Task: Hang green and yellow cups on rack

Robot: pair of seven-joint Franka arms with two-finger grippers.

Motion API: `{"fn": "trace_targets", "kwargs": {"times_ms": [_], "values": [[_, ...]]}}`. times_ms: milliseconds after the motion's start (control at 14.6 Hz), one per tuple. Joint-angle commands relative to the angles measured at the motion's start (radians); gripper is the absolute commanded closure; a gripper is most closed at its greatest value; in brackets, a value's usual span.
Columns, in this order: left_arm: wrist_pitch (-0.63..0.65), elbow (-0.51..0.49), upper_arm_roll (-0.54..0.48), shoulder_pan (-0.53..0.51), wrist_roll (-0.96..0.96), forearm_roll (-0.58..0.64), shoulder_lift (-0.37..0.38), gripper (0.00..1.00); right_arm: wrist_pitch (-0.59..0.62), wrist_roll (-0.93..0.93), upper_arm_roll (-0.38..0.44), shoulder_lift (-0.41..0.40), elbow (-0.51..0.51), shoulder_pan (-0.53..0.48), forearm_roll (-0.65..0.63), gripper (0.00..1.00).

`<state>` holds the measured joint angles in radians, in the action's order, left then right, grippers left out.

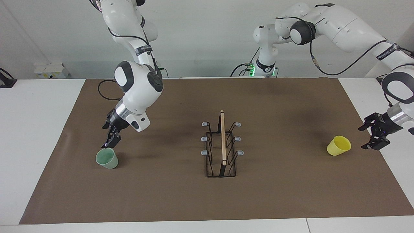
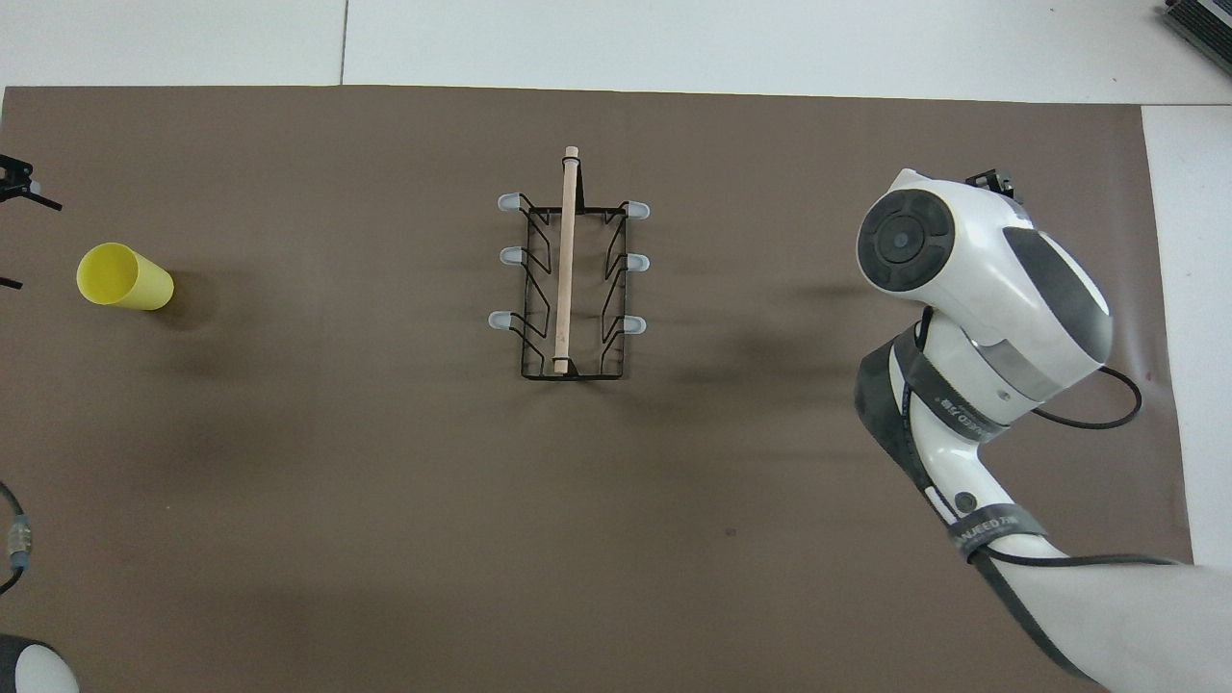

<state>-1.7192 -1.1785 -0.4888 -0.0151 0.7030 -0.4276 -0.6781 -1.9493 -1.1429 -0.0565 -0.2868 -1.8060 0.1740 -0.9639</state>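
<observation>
On the worktop, the rack stands with every peg bare; nothing is hung. The green cup sits toward the right arm's end, just under the right claw, whose opening I cannot tell. The left claw is spread beside the yellow cup. In the overhead view the right arm hides the green cup.

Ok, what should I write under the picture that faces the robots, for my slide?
Right gripper just above green cup, left gripper beside upright yellow cup, rack bare.
</observation>
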Motion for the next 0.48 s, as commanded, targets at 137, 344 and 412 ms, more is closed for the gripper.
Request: {"fn": "trace_targets", "kwargs": {"times_ms": [137, 344, 412], "values": [[-0.112, 0.048, -0.011, -0.049, 0.065, -0.072, -0.119, 0.00, -0.014, 0.216, 0.000, -0.141, 0.010, 0.041, -0.133, 0.00], [-0.172, -0.005, -0.007, -0.071, 0.150, -0.134, -0.138, 0.00, -0.022, 0.303, 0.000, -0.187, 0.008, 0.041, -0.165, 0.00], [-0.198, -0.035, -0.007, -0.063, 0.177, -0.151, -0.133, 0.00, -0.023, 0.334, 0.000, -0.204, 0.008, 0.041, -0.176, 0.00]]}}
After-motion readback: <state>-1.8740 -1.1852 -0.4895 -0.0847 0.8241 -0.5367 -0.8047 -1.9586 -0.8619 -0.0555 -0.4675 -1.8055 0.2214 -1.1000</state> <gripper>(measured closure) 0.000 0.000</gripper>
